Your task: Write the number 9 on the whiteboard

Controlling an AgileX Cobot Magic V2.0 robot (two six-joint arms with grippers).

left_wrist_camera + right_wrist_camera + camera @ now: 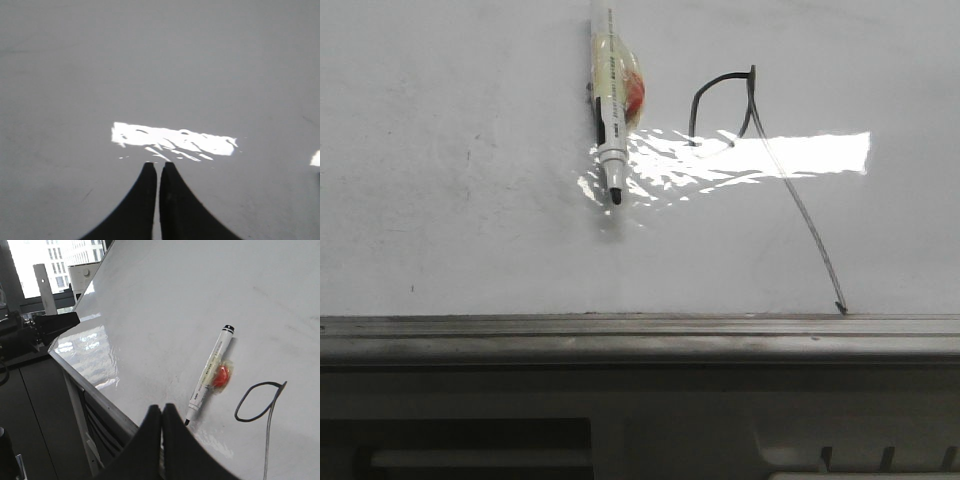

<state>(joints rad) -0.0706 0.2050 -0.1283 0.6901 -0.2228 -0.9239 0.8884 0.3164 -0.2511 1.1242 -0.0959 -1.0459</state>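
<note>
On the whiteboard (440,150), the number 9 (750,130) trails grey.

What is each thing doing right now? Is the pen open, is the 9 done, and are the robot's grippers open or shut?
marker: uncapped, black tip bare, lying on the board beside the 9, held by no gripper.
number 9: drawn, loop at top, long slanted tail reaching the bottom rail.
whiteboard: glossy, faintly smudged, bright glare patch.
left gripper: shut, holding nothing.
right gripper: shut, holding nothing.
</note>
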